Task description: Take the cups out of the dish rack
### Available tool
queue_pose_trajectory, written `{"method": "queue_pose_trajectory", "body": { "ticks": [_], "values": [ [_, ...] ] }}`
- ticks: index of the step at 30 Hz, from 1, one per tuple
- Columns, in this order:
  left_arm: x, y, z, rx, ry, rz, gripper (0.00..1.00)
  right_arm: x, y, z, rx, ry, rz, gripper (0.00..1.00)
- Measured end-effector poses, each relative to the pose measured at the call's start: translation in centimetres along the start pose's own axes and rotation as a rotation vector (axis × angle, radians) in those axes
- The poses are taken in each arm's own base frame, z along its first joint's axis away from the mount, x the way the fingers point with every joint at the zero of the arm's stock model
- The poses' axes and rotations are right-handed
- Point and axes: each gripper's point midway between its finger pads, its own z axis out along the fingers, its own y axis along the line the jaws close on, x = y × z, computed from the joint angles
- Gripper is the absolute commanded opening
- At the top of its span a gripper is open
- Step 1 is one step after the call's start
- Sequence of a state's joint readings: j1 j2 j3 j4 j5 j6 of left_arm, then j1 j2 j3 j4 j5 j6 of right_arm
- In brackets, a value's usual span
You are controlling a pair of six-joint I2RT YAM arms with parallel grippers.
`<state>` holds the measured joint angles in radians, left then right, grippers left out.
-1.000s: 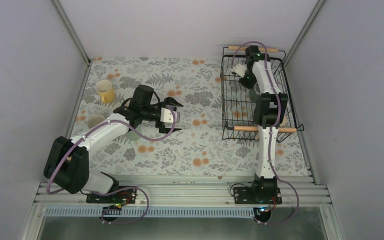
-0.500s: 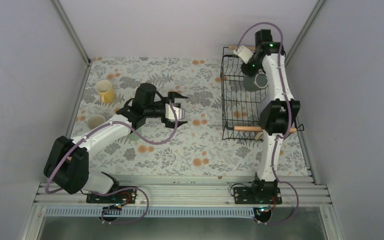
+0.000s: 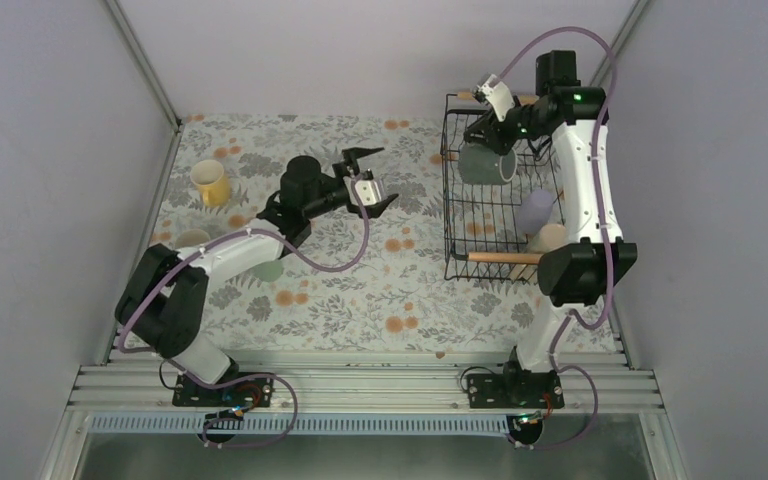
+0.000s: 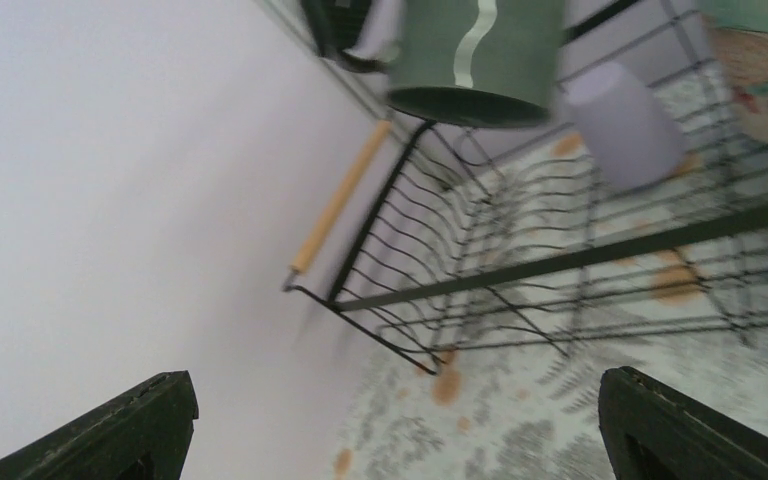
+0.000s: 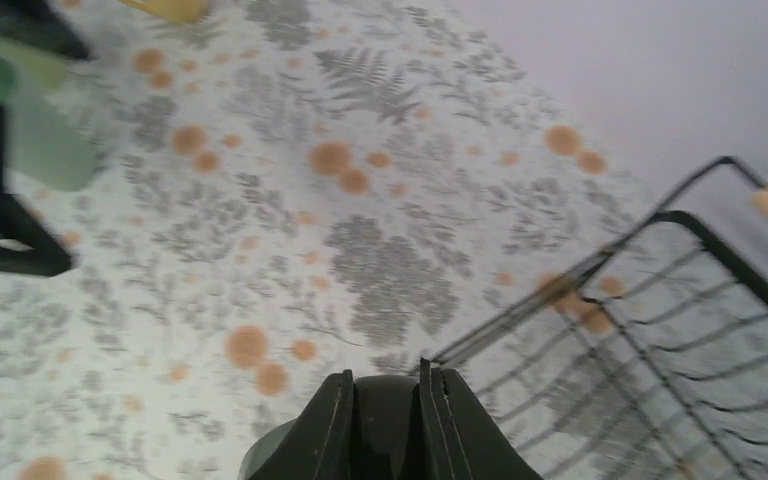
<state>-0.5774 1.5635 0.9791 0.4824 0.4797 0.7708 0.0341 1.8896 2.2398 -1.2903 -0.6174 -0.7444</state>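
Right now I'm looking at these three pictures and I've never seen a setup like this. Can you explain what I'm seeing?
These are two robot arms bolted at the near edge of a table. The wide picture looks down from above and behind them. The other two come from a small camera on each wrist.

The right gripper is shut on the rim of a dark green mug, held over the black wire dish rack. A lavender cup and a beige cup sit inside the rack.

The left gripper is open and empty, pointing toward the rack. On the flowered table, a yellow mug stands at the far left.
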Motion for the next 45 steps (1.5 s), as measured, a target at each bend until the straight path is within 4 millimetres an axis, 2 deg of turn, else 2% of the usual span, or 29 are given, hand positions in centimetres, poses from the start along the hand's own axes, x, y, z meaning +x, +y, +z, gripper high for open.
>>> {"method": "queue_pose_trajectory", "body": {
  "ticks": [4,7,15,23,27,34,41,43,45],
  "values": [
    [-0.3,2.3,1.1,-0.113,-0.032,0.037,1.00,0.3,2.4,0.8,-0.126,-0.036,0.055,0.03],
    [-0.1,3.0,1.8,-0.170,-0.072,0.084,1.00,0.3,3.6,1.2,-0.199,-0.067,0.087,0.02],
    [0.2,1.4,3.2,-0.125,-0.143,0.074,1.00,-1.7,7.0,1.1,-0.335,-0.144,0.111,0.02],
    [-2.3,1.1,3.3,-0.052,-0.237,0.016,1.00,-3.7,11.9,2.0,-0.474,-0.166,0.086,0.02],
    [-3.5,0.3,3.3,0.034,-0.285,-0.062,0.95,-4.1,13.4,2.4,-0.527,-0.169,0.086,0.02],
    [-5.9,-1.0,2.5,0.215,-0.379,-0.245,0.74,-4.9,15.4,2.2,-0.612,-0.203,0.089,0.02],
    [-7.6,-2.3,1.3,0.352,-0.442,-0.360,0.23,-5.5,17.5,0.8,-0.652,-0.228,0.066,0.02],
    [-7.9,-2.1,1.0,0.364,-0.457,-0.378,0.03,-5.5,17.9,0.4,-0.661,-0.227,0.072,0.02],
    [-8.2,-2.0,0.8,0.367,-0.472,-0.367,0.02,-5.4,18.3,0.2,-0.664,-0.214,0.084,0.02]
  ]
}}
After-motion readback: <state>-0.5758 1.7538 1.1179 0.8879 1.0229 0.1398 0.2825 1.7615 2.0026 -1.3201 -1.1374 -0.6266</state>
